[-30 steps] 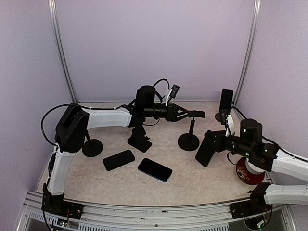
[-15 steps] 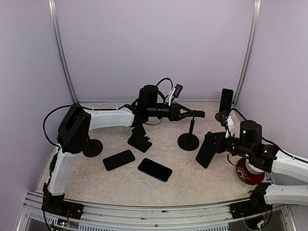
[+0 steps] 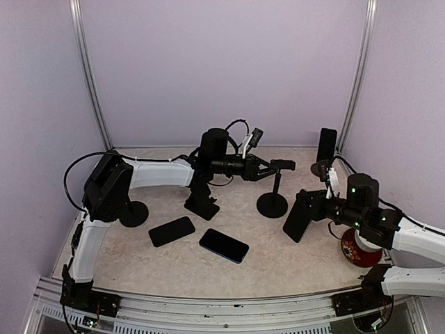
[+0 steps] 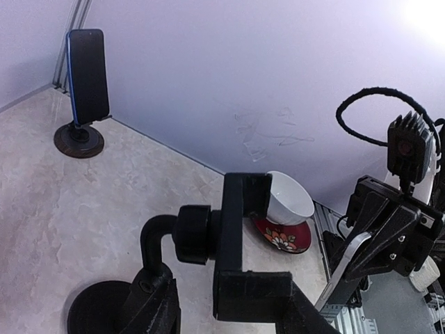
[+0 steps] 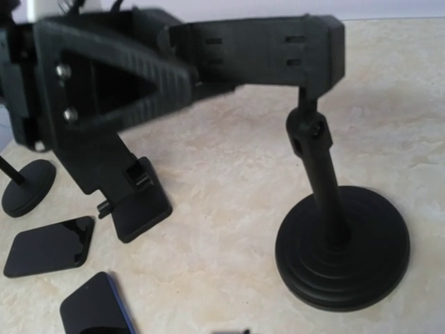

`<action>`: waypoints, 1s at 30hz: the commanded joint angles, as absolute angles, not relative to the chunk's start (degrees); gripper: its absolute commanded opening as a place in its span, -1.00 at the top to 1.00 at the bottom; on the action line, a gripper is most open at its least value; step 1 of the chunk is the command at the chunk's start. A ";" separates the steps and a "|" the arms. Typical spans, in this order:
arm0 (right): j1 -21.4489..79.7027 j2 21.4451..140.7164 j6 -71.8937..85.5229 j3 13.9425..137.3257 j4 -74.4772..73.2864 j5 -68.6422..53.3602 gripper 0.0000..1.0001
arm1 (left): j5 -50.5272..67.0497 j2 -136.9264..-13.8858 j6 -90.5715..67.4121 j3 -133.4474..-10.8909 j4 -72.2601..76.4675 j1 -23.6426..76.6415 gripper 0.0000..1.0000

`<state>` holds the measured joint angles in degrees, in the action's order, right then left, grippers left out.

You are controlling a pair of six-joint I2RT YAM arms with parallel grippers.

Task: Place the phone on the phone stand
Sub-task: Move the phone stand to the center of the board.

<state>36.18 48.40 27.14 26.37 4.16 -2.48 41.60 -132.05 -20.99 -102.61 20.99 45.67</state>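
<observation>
Standing nearly on end, the phone [image 3: 297,217] is leaning with its long axis running from low on the left up toward the right, its dark broad face turning toward the middle of the table. It is hanging just to the right of the phone stand [image 3: 272,203], apart from it, with its lower end close to the tabletop; whether it is touching down I cannot tell. The right gripper [image 3: 315,207] is pinching it by the upper right edge, fingers drawn tight on the thin slab, so most of the phone is sticking out below and to the left of them.

Opposite, the left gripper [image 3: 268,168] is reaching in level at the top of the stand. Its ribbed fingers [image 5: 132,76] are sitting partly spread on either side of the cradle [image 5: 278,49], right up against its end, but whether they are squeezing it I cannot tell.

Two spare handsets [image 3: 172,231] are lying flat on the table left of the stand's round base, and a cup on a red saucer [image 3: 361,249] is sitting under the right arm.
</observation>
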 commanded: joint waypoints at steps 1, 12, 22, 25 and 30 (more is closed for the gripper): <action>35.33 47.25 27.88 26.21 7.84 -2.44 1.00 | 41.63 -129.64 -21.58 -99.63 22.60 44.95 0.13; 35.24 48.20 28.09 26.44 8.37 -3.03 1.00 | 46.91 -129.32 -24.67 -98.98 28.74 44.21 0.11; 35.19 49.90 27.99 26.83 9.14 -3.68 1.00 | 48.64 -128.66 -25.51 -97.88 32.01 44.04 -0.01; 35.16 50.39 28.00 27.03 9.27 -3.95 1.00 | 49.08 -129.04 -25.70 -99.11 31.85 43.87 -0.01; 35.16 50.29 27.87 27.07 9.06 -3.88 1.00 | 49.66 -129.51 -25.60 -100.36 31.08 43.73 0.00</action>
<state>35.81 50.61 27.59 26.33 5.08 -3.49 48.14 -131.59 -25.52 -98.52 29.80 44.23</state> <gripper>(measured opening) 0.069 0.502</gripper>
